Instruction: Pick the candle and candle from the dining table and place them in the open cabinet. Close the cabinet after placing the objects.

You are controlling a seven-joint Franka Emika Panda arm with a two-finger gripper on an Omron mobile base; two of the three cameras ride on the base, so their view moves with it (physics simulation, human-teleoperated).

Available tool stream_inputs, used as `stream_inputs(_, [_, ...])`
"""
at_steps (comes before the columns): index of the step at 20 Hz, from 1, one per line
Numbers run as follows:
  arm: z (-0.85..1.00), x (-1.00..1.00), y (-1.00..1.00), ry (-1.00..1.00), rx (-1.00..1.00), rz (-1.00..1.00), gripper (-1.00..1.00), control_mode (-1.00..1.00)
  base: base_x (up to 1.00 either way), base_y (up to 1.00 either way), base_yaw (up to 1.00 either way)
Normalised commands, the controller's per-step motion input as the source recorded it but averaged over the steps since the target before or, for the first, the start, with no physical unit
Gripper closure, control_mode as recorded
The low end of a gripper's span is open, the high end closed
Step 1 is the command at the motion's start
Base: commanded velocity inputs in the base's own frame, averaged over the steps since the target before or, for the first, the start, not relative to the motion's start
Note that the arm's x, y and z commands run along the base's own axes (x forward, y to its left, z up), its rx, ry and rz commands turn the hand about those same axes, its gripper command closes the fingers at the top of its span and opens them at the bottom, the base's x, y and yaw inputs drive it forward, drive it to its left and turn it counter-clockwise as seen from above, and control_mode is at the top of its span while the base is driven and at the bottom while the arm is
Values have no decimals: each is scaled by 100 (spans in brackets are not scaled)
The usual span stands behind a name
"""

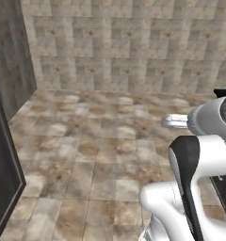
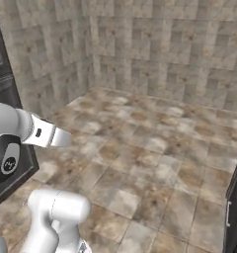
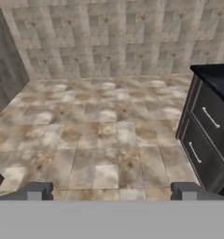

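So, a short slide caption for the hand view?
Open gripper facing a brown tiled floor, dark drawer unit at right.

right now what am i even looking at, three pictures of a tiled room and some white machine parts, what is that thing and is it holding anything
The white shape is a robot arm on a base that can drive around a rendered kitchen. Two pictures come from cameras on that base, behind the arm: one to its left, one to its right, so the arm rises at the lower right in one and the lower left in the other. The third comes from a camera on the hand, looking along the gripper; the two small dark stubs at its bottom are the finger tips. The jaws stand wide apart with bare floor between them, so nothing is held. Ahead lie a brown tiled floor and a tiled wall. At the right of the hand view stands a dark drawer unit with two slim handles. No candle or table is in sight here.
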Motion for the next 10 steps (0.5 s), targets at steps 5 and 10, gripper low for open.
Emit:
stream_inputs(5, [0, 0, 0, 0, 0, 0, -100, 100, 71, 21, -24])
stream_inputs(10, [0, 0, 0, 0, 0, 0, -100, 100, 71, 28, -26])
